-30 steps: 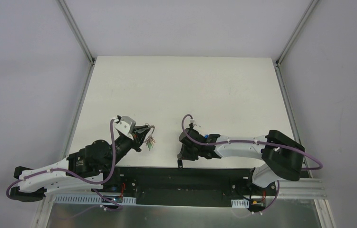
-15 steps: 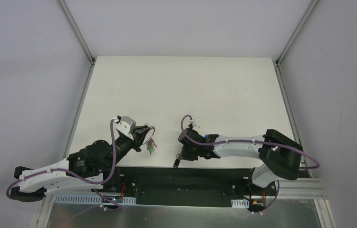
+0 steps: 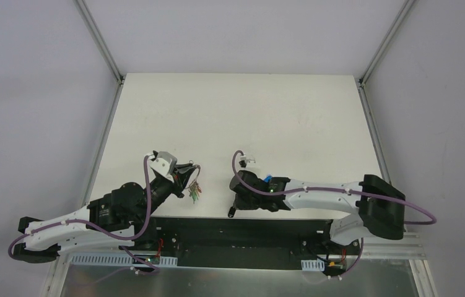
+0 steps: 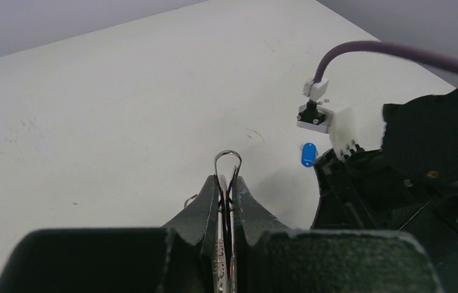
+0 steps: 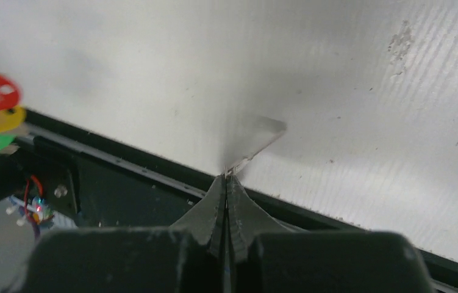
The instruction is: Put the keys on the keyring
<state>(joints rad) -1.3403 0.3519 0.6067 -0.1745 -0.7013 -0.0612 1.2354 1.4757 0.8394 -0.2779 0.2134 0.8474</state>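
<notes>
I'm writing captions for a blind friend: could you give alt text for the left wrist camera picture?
The left gripper is shut on a thin metal keyring, whose loop pokes up past its fingertips. Beyond it, on the white table, lies a blue-capped key, close beside the black wrist of the right arm.

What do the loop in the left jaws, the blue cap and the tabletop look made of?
Keyring loop: thin steel-like wire, shiny, with bright glints.
Blue key cap: probably plastic, smooth, saturated colour.
Table: white board, matte, with fine parallel ribs, perhaps corrugated plastic.
</notes>
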